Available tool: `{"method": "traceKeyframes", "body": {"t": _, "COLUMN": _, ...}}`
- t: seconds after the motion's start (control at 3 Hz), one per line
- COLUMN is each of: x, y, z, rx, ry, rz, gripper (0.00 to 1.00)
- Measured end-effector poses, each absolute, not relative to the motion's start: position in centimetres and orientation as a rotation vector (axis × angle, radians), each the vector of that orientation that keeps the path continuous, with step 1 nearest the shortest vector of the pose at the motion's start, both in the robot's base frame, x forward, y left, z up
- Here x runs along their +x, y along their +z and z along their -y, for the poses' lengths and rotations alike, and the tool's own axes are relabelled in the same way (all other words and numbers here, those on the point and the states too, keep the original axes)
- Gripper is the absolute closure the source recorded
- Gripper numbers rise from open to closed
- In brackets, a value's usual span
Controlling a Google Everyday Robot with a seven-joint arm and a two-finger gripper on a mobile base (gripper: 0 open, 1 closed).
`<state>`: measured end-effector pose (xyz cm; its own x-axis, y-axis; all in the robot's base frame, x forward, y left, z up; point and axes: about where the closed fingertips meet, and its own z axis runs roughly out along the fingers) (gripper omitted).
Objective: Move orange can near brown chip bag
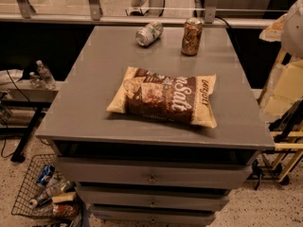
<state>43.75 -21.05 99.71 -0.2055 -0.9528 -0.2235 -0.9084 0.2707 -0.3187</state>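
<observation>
Gripper: cannot be made out in the camera view; how far open it is, and whether it has hold of anything, cannot be told. A pale rounded form at the right edge may belong to the robot; this is uncertain

Item 1. orange can: copper-brown, silver top, standing upright on its base near the far edge of the grey cabinet top, right of centre. Nothing touches it. Upright and clear all round, it looks easy to take from the side or from above, though a tall can could tip if nudged

Item 2. brown chip bag: large pillow pack, dark centre, cream edges, white "Salt" lettering. It lies flat, label up, at the middle of the top, turned slightly askew. Being flat and broad, it serves as a fixed landmark rather than something to lift. A band of bare top lies between its far edge and the orange can; judged, the move is not yet made, and that band beside the bag's far right corner is the likely setting-down place

Item 3. silver-green can: on its side, left of the orange can and apart from it, also near the far edge. Lying down, it could roll if bumped; not wanted for this task

Item 4. drawers: three below the top, the uppermost standing a little open

Item 5. wire basket: on the floor at lower left, holding bottles and cans
</observation>
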Motion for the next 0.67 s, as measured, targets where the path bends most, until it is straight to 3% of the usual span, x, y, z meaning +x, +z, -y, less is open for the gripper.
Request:
{"method": "traceKeyframes", "body": {"t": 0.33, "x": 43.8, "y": 99.7, "z": 21.0, "rx": -1.689, "ry": -0.165, "rz": -2.176, "gripper": 0.0}}
{"method": "traceKeyframes", "body": {"t": 0.67, "x": 47.5, "y": 100.0, "z": 21.5, "rx": -1.617, "ry": -0.145, "rz": -2.148, "gripper": 0.0}}
